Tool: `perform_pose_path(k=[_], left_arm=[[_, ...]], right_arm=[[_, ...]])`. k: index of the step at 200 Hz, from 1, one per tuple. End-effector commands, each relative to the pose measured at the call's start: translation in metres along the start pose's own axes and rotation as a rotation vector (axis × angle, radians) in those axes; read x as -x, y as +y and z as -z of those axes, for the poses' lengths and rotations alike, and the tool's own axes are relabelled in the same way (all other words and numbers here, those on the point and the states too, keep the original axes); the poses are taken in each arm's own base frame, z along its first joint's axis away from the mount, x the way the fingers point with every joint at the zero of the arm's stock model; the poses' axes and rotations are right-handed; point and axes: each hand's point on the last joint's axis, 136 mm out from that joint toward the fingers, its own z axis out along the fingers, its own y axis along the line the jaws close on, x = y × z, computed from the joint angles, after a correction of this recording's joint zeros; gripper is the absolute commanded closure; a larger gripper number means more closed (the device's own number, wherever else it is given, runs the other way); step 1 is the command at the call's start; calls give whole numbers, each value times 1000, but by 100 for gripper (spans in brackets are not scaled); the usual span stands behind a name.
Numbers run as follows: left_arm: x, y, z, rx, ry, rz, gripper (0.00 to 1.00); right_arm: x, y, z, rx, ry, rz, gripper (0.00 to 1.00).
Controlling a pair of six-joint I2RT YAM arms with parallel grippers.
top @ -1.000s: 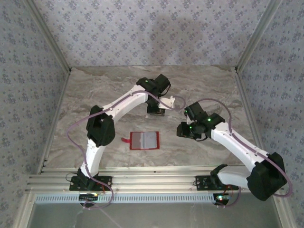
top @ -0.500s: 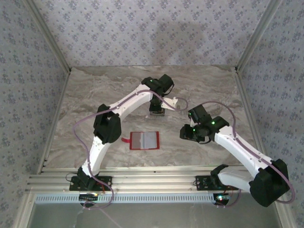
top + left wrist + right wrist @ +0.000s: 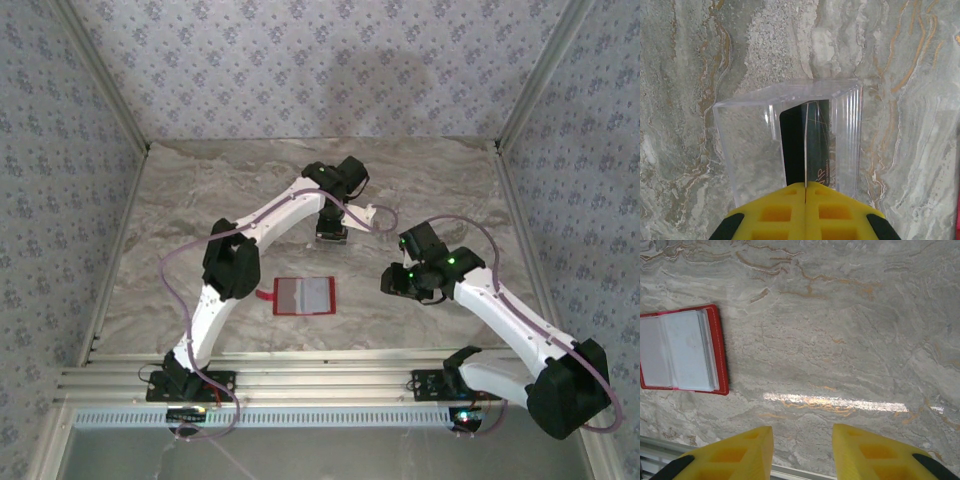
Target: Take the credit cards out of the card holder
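On the bench, front middle, the red card holder lies open and flat with its grey window panel up and its strap tab poking out to the left. It sits between the two arms, touched by neither. Left pincer is well behind the holder near the bench centre. In the wrist view its yellow fingers are pressed together, pinching a thin card seen edge-on, with a clear plastic box around and below it. Right pincer is to the holder's right, spread with nothing in it, over bare bench. The holder is off to its left.
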Motion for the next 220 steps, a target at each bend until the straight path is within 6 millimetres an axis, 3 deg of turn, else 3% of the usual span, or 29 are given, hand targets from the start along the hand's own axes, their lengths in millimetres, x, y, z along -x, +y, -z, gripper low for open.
perform_pose_path(k=[1,96,135,179,220], left_arm=[[3,-6,-5,-38,-1,-26,100],[8,-30,-2,-188,-29,13,100],[-1,-4,-12,-87,18,66,93],[-4,27,-4,23,19,132,70],[-2,35,9,60,-5,160,67]], right_arm=[[-8,-9,0,-24,16,-19,62],[-7,-11,-3,-18,22,-33,62],[-8,-11,-3,-20,25,-31,62],[-7,-11,-1,-19,24,-26,62],[-4,-9,-1,-14,14,-27,62]])
